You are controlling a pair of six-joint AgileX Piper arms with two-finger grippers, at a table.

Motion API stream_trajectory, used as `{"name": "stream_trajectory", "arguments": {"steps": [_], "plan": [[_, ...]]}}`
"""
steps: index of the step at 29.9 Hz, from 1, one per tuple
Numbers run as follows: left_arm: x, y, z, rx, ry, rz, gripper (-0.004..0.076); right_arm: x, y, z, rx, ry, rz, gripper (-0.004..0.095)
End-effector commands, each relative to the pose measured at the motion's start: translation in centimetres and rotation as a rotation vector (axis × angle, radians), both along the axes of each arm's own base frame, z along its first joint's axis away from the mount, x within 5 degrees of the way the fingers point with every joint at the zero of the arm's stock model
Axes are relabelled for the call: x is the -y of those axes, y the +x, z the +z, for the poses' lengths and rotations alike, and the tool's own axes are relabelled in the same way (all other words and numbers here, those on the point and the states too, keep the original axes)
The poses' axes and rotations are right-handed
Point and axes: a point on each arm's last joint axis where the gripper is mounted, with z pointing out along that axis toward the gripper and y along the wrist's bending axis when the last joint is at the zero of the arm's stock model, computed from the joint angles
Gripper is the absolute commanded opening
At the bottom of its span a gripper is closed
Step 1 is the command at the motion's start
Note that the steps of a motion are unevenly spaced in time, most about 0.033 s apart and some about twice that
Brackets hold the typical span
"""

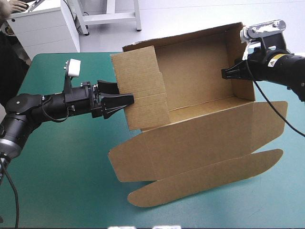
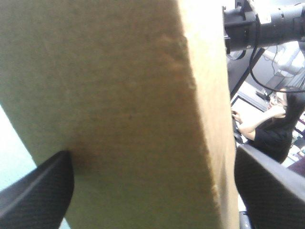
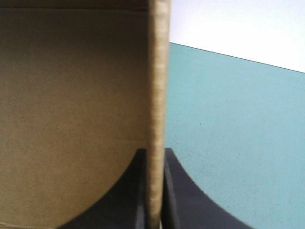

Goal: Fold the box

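The brown box (image 1: 200, 81) is held half-formed in the centre and upper right of the high view, above the teal-green tabletop (image 1: 62, 162). Its back wall and both end walls are raised. Its lid (image 1: 190, 143) lies flat toward the lower middle of the frame, ending in a long rounded flap (image 1: 205, 179) (a second, shorter flap (image 1: 269, 119) lies out to the right).

The left pincer (image 1: 123, 95) comes in from the left of the high view at mid-height and straddles the left wall (image 1: 143, 86), one black finger on each face of the board. In the left wrist view the box (image 2: 124, 105) fills the space between the two fingers (image 2: 38, 191), which stand wide apart at their bases. The left pincer (image 2: 152, 157) is open around the wall, not clamped on it.

The right pincer (image 1: 225, 73) reaches in from the upper right of the high view and meets the right wall (image 1: 240, 62) near its top edge. In the right wrist view the board of the box (image 3: 71, 105) is seen edge-on. It runs straight between the fingers (image 3: 186, 191), which press close on either side, so the right pincer (image 3: 155, 151) is clamped on the wall. The brown inner face lies to one side of that edge and the teal-green cover (image 3: 228, 119) to the other.
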Motion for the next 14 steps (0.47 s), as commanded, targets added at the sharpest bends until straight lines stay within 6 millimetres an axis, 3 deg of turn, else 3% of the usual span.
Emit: {"name": "stream_trajectory", "arguments": {"steps": [1, 8, 14], "plan": [[0.2, -1.8, 2.6, 0.055, -0.123, -0.093, 0.0648, -0.6, -1.0, 2.3, 0.143, 0.059, -0.003, 0.0004], [0.0, -0.9, 3.6, 0.069, -0.054, 0.023, 0.0648, -1.8, -1.2, 2.7, 0.195, 0.053, -0.023, 0.0004], [-0.6, -0.3, 5.7, 0.061, 0.071, 0.159, 0.0648, -2.3, -1.3, 3.0, 0.229, 0.062, -0.024, 0.0003]]}}
